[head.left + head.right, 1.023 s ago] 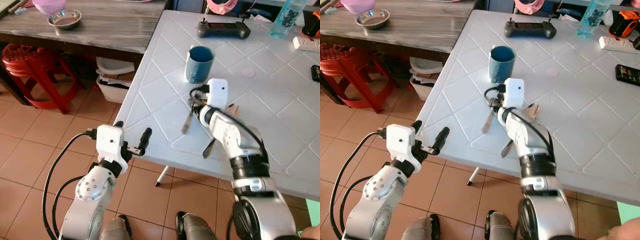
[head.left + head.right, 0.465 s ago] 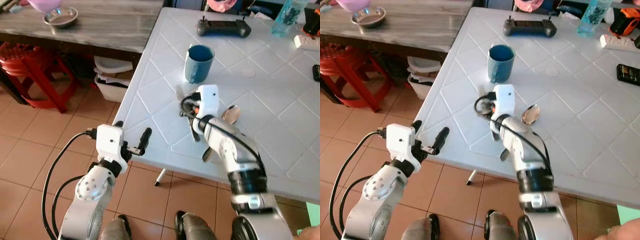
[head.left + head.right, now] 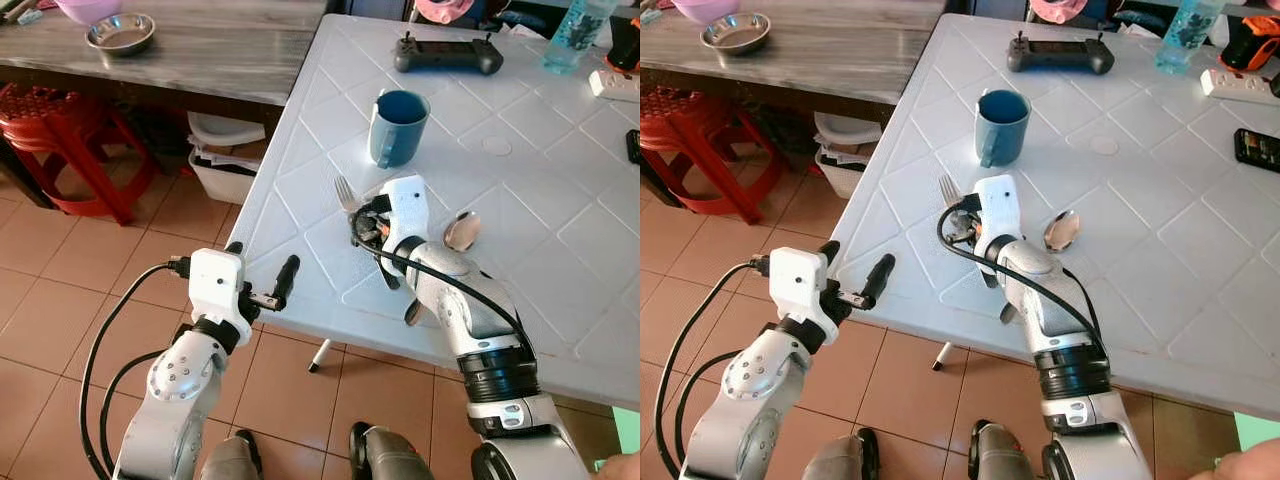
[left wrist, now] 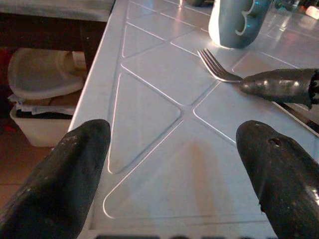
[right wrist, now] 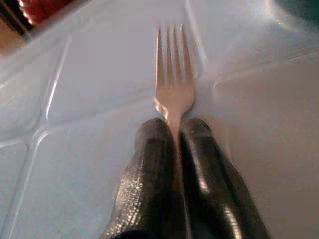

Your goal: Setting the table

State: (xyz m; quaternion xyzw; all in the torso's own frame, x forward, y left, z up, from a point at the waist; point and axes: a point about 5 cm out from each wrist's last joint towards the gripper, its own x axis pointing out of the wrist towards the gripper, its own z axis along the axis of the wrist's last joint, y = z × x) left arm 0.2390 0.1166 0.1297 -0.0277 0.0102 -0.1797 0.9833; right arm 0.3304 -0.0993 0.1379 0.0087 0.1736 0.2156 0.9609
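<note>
Table point(image 3: 330, 90), white, carries everything; wooden table point(image 3: 200, 50) stands off its left edge with a steel bowl point(image 3: 120, 33) on it. Red stool point(image 3: 60, 130) and bin point(image 3: 225, 160) on the tile floor below. Mug point(image 3: 398, 127), blue, sits mid-table toward the left edge; controller point(image 3: 447, 55) near the far edge. Right gripper point(image 5: 173, 130) low over the table, fingers point(image 5: 149, 149) pinching fork point(image 3: 345, 190) by its handle, tines pointing toward the far edge. Spoon point(image 3: 461, 231) lies just beside the right arm. Left gripper point(image 3: 262, 288) hovers off the near-left corner, fingers point(image 4: 75, 159) spread.
</note>
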